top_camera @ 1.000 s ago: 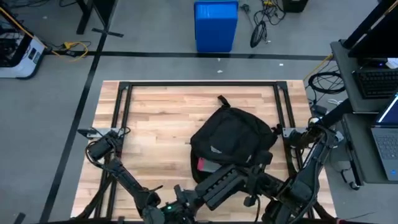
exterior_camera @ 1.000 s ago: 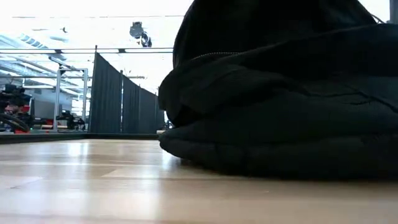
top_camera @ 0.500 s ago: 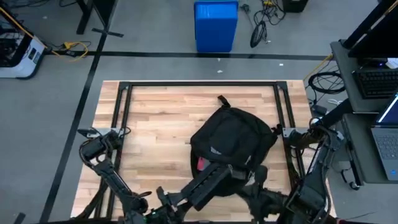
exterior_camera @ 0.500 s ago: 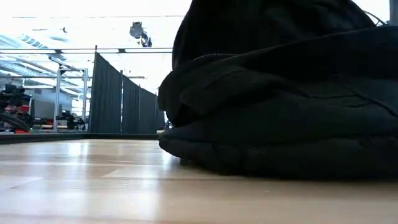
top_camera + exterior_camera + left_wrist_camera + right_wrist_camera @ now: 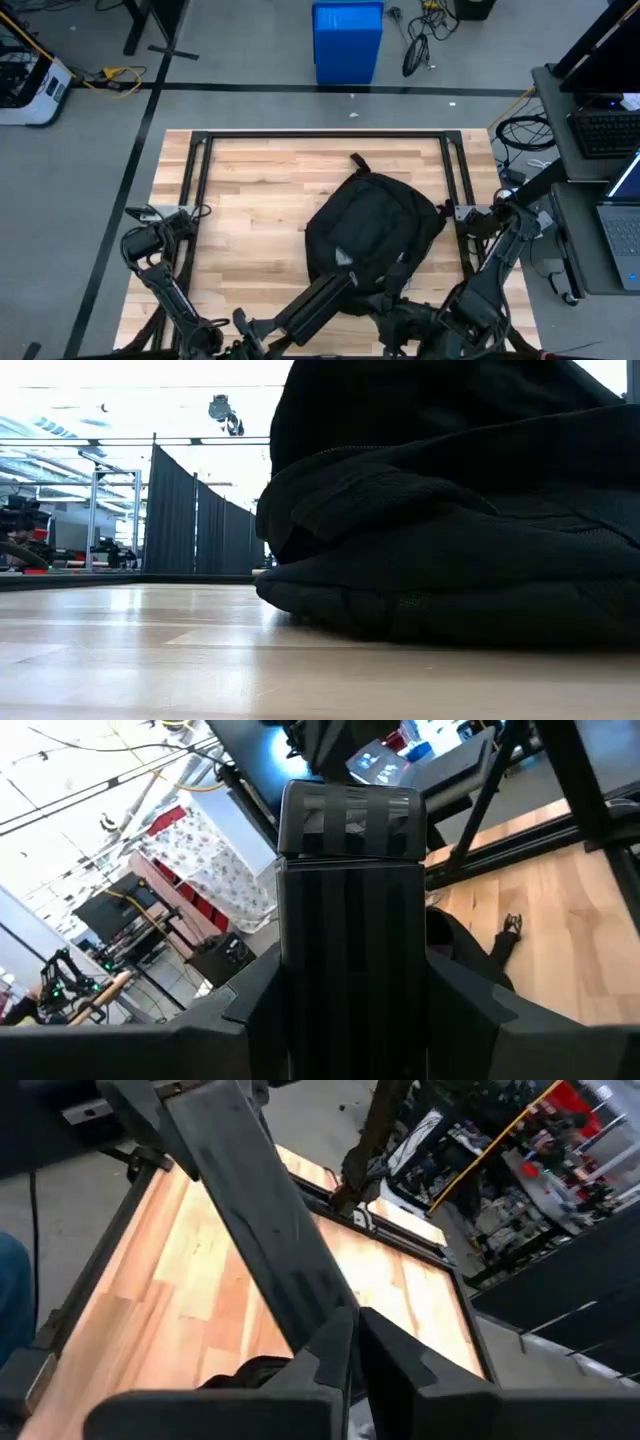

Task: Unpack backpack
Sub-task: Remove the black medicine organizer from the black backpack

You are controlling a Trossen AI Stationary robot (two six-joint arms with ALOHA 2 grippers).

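The black backpack (image 5: 370, 230) lies flat on the middle of the wooden table, its white logo patch (image 5: 345, 258) facing up. It fills the right of the low view (image 5: 450, 540). My left arm (image 5: 310, 300) slants up from the near edge toward the backpack's near side; where its gripper ends is lost among the dark links. My right arm (image 5: 480, 290) is folded at the near right. In the right wrist view my right gripper (image 5: 355, 1325) is shut with nothing between the fingers, above the backpack's edge (image 5: 240, 1373).
A black metal frame (image 5: 320, 137) borders the table. Bare wood (image 5: 250, 200) lies left of and beyond the backpack. A blue bin (image 5: 347, 40) stands on the floor past the far edge. A desk with a laptop (image 5: 620, 220) is off the right side.
Both arms have drawn back toward the table's near edge, the left one also toward the left. A pink patch at the backpack's near left edge no longer shows. The backpack's near fold has bulged a little in the low view; the backpack has stayed in place.
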